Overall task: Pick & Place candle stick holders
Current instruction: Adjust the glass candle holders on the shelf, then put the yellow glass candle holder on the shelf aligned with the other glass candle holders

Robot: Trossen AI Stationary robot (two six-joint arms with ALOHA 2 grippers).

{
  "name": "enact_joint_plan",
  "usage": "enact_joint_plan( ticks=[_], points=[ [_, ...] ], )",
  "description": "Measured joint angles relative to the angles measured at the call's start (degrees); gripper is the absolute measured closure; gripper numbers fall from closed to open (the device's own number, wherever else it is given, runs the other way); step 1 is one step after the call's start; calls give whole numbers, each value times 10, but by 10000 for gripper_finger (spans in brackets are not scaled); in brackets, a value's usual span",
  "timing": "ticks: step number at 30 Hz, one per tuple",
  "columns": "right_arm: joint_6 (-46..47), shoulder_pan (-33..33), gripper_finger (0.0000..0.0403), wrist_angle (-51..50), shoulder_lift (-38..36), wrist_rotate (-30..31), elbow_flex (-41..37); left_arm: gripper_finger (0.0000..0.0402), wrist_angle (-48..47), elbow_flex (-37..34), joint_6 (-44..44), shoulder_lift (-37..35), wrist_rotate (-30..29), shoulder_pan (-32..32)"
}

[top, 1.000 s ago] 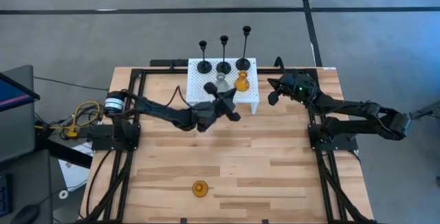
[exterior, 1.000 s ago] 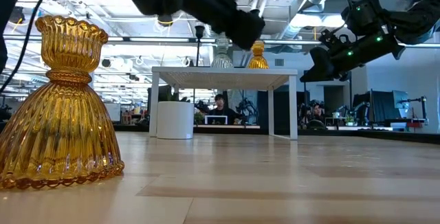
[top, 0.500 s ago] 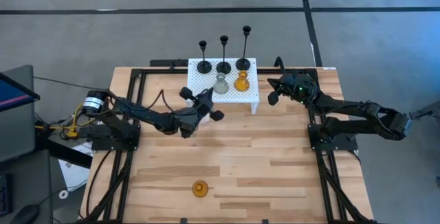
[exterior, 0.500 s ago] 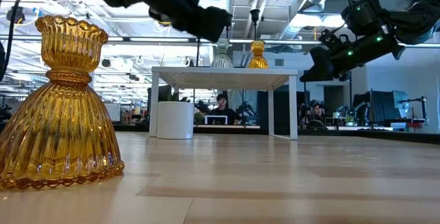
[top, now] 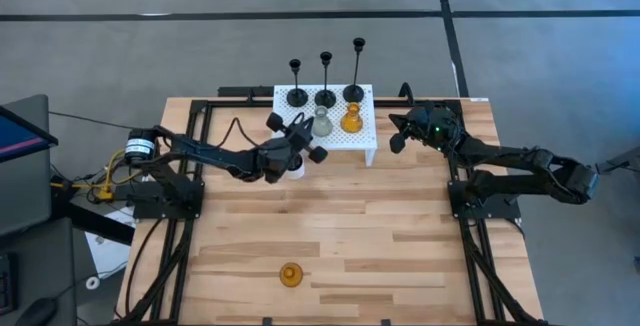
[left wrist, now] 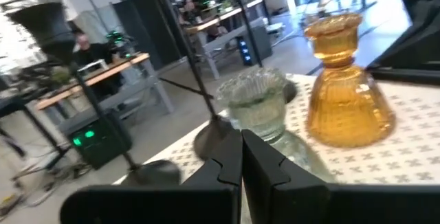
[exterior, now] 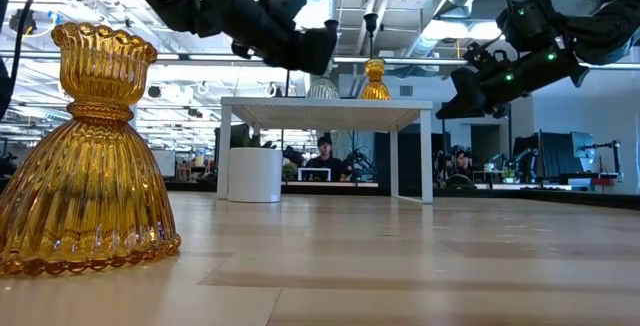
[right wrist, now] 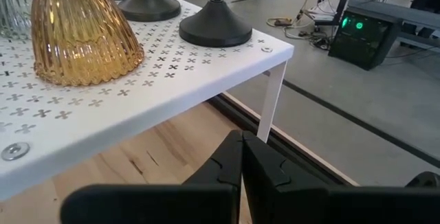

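Observation:
A white perforated shelf (top: pixel 340 138) stands at the table's far middle. On it, three black holders (top: pixel 326 94) with thin stems stand on their round bases at the back. A clear glass holder (top: pixel 321 122) and an amber one (top: pixel 351 119) stand in front of them. A second amber holder (top: pixel 291 275) stands on its base on the table near the near edge, large in the low view (exterior: pixel 90 156). My left gripper (top: pixel 306 137) is shut and empty at the shelf's near left corner, pointing at the clear holder (left wrist: pixel 254 100). My right gripper (top: pixel 397 136) is shut and empty beside the shelf's right end.
A small white pot (exterior: pixel 255 174) stands on the table by the shelf's left legs, under my left arm. Black frame rails (top: pixel 195 196) run along the table's left and right sides. Bare wood lies between the shelf and the near amber holder.
My left gripper has swung from the shelf's near edge toward the table's left, then back a little toward the far edge, turning as it went. It has stayed shut and empty. The holders have kept their places.

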Motion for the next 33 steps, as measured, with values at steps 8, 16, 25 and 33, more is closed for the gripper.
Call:
enact_joint_plan(
  ticks=[8,16,25,33],
  points=[
    [0,0,403,0,0,0,0,400,0,0,-18,0,38,15],
    [0,0,403,0,0,0,0,400,1,0,-20,0,85,21],
    [0,0,403,0,0,0,0,400,0,0,-31,0,109,32],
    [1,0,403,-6,0,0,0,400,-13,0,19,-2,39,-24]
  ],
)
